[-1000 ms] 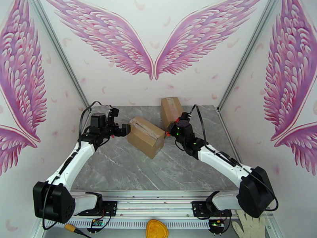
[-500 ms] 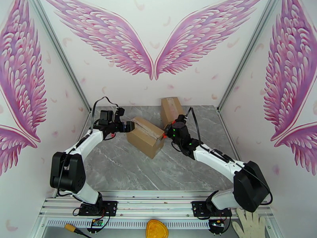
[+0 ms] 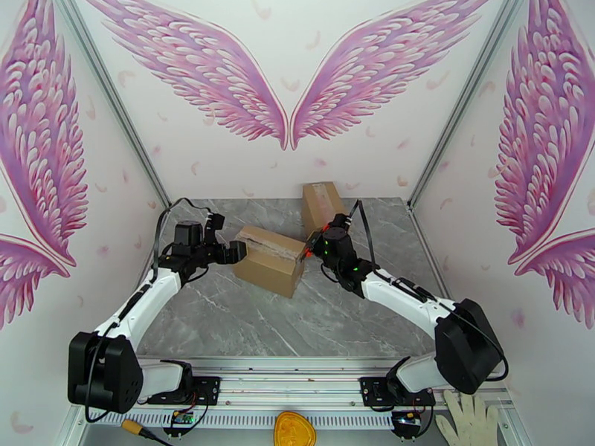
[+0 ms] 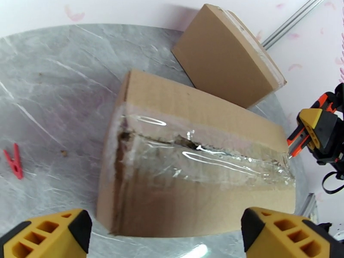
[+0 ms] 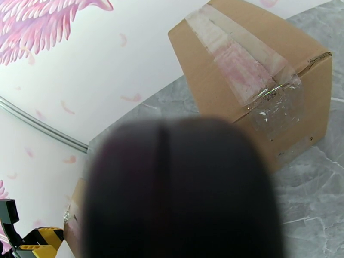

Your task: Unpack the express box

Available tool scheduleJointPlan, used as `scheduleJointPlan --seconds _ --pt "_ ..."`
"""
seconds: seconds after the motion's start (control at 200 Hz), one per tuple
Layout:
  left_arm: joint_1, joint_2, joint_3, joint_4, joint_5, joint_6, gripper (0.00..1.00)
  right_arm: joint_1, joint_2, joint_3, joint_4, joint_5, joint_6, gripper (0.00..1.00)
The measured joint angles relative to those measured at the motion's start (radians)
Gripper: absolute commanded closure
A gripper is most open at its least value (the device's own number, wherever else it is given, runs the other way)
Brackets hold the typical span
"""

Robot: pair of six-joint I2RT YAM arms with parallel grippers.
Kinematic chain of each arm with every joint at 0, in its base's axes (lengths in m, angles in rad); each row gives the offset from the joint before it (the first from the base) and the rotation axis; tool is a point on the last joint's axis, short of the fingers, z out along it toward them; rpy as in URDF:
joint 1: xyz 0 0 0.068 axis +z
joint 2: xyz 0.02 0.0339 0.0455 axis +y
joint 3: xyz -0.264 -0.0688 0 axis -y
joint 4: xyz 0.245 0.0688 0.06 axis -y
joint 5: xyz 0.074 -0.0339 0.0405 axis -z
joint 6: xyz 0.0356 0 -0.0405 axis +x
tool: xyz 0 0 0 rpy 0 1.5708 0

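Bare marble table stretches open in front of the taped express box. The left gripper and right gripper crowd its two ends, a second box stands close behind, and a small red clip lies off to one side.
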Motion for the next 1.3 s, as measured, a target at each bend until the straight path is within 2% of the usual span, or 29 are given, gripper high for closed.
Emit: scheduleJointPlan --seconds 0.1,0.265,0.42,0.585,0.92,1.299 --pt "-0.024 -0.069 -0.009 0.008 -0.064 0.148 0.01 0.000 -0.048 -0.035 0.014 0.018 0.034 1.00" --pt "-0.074 -0.145 -0.036 0.045 -0.047 0.417 0.01 0.000 -0.065 -0.045 0.066 0.036 0.084 1.00" --pt "-0.137 -0.120 -0.031 0.031 -0.022 0.634 0.01 0.000 -0.065 -0.057 0.100 0.046 0.113 1.00" --pt "-0.202 -0.037 0.013 -0.016 -0.012 0.806 0.01 0.000 -0.058 -0.058 0.119 0.054 0.129 1.00" --pt "-0.266 0.050 0.078 -0.072 -0.008 1.013 0.01 0.000 -0.048 -0.058 0.114 0.082 0.148 1.00" --pt "-0.306 0.122 0.087 -0.084 -0.008 1.083 0.01 0.000 -0.016 -0.058 0.111 0.111 0.173 1.00"
